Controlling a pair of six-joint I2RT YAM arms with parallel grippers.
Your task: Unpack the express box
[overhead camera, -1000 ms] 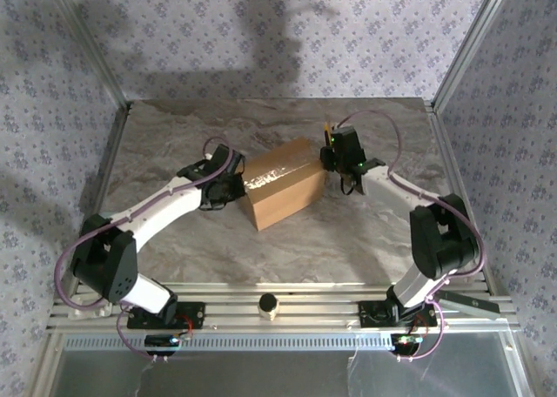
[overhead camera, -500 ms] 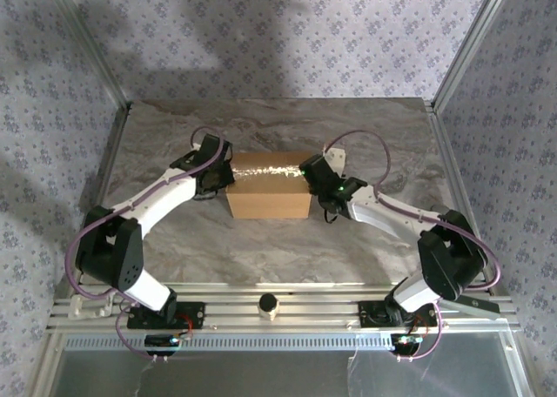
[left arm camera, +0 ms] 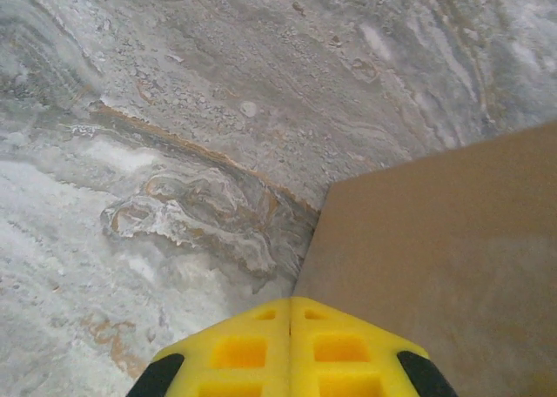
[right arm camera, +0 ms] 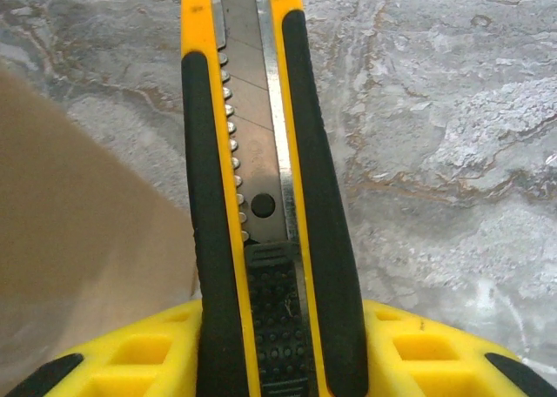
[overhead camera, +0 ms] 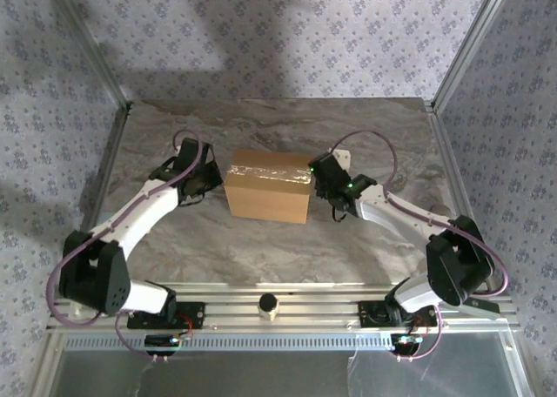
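The express box (overhead camera: pixel 266 197), brown cardboard with a shiny taped seam along its top, lies across the middle of the marble table. My left gripper (overhead camera: pixel 216 181) is shut with nothing in it, its yellow tips (left arm camera: pixel 291 308) meeting right at the box's left end wall (left arm camera: pixel 444 258). My right gripper (overhead camera: pixel 318 185) sits at the box's right end, shut on a yellow and black utility knife (right arm camera: pixel 261 153). The knife's blade is out and points away over the table. The box's side (right arm camera: pixel 78 258) stands just left of the knife.
The marble tabletop (overhead camera: pixel 261 240) spreads around the box. Metal frame posts and patterned walls close in the left, right and back sides. A small round knob (overhead camera: pixel 269 306) sits on the front rail between the arm bases.
The box has turned from a slanted lie to square across the table. The right gripper moved level with the table at the box's right end. The left arm swung outward to the left.
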